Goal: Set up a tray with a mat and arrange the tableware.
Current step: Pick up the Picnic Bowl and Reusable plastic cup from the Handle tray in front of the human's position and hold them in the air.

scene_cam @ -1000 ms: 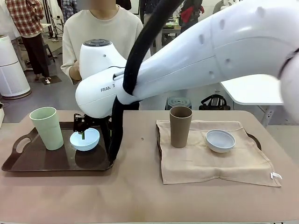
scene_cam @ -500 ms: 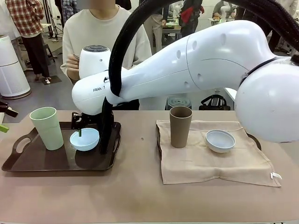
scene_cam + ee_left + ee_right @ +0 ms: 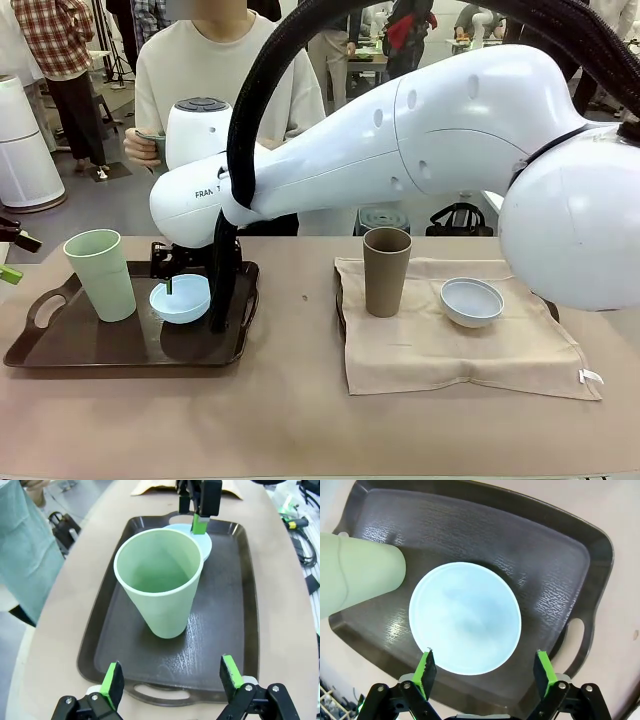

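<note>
The light blue bowl [image 3: 465,618] sits upright on the dark tray [image 3: 545,570] at the left end of the table, just beside the pale green cup [image 3: 100,275]. It lies straight below the right gripper [image 3: 484,655], which points down at it with its fingers spread wide and nothing between them. The bowl is round, so there is no long axis to line up with, and the spread looks about as wide as the rim. I cannot tell whether a pad touches the rim.

The left gripper [image 3: 171,665], likewise spread and empty, hangs off the tray's outer handle. The green cup stands between it and the bowl, so the right arm [image 3: 420,130] is plainly the nearer.

Over to the right, a brown cup [image 3: 386,270] and a whitish bowl [image 3: 471,300] stand on a beige mat [image 3: 450,350] laid over a second tray [image 3: 547,300].

On the right arm's white casing I can read "FRAN"; the rest is hidden behind the black cable [image 3: 250,130].
</note>
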Controlling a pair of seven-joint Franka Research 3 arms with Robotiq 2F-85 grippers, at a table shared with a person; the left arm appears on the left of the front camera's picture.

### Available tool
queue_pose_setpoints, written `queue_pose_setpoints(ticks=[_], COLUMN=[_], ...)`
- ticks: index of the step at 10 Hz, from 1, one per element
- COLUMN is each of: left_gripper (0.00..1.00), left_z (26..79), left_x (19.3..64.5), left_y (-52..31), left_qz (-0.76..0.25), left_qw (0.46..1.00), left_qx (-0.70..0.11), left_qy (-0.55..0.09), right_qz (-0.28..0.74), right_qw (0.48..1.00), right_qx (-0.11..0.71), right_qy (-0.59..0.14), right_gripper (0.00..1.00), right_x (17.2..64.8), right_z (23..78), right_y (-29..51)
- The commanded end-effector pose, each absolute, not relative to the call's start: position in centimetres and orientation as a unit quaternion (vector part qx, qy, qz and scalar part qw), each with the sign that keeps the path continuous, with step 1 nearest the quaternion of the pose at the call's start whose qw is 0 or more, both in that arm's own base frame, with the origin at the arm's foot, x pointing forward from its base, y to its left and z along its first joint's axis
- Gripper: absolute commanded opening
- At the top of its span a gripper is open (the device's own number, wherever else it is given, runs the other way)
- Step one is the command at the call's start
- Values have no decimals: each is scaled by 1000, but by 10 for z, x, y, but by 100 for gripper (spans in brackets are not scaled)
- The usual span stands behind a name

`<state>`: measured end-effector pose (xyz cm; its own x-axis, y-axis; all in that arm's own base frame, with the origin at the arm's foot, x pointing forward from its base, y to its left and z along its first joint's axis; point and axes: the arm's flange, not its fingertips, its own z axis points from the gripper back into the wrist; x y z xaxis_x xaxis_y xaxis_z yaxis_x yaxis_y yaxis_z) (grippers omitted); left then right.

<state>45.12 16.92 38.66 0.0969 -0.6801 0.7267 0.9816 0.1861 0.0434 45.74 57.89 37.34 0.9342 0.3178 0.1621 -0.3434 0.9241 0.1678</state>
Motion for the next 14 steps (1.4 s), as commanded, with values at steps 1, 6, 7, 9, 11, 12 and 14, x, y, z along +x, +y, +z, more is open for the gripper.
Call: queue_pose_setpoints(ticks=[1,6,7,9,11,12,14], left_gripper=[100,100,100,100,100,100,100], left_z=[386,365,358,348,337,330,322], left_x=[451,464,468,473,477,478,477], left_y=[172,161,156,149,143,137,125], left_qz=[-598,-567,-565,-562,-555,-553,-559], left_qw=[697,699,696,695,685,684,678], left_qx=[-232,-251,-260,-269,-288,-294,-300], left_qy=[-321,-355,-358,-359,-375,-374,-370], right_qz=[167,138,133,135,139,140,139], right_qw=[978,985,986,987,987,987,987], right_qx=[100,71,72,69,65,63,65], right_qy=[-68,-72,-67,-59,-52,-50,-47], right_gripper=[100,100,100,100,100,100,100], right_x=[457,466,469,470,472,472,471], right_z=[374,372,366,355,347,344,341], right_y=[577,561,559,561,567,569,569])
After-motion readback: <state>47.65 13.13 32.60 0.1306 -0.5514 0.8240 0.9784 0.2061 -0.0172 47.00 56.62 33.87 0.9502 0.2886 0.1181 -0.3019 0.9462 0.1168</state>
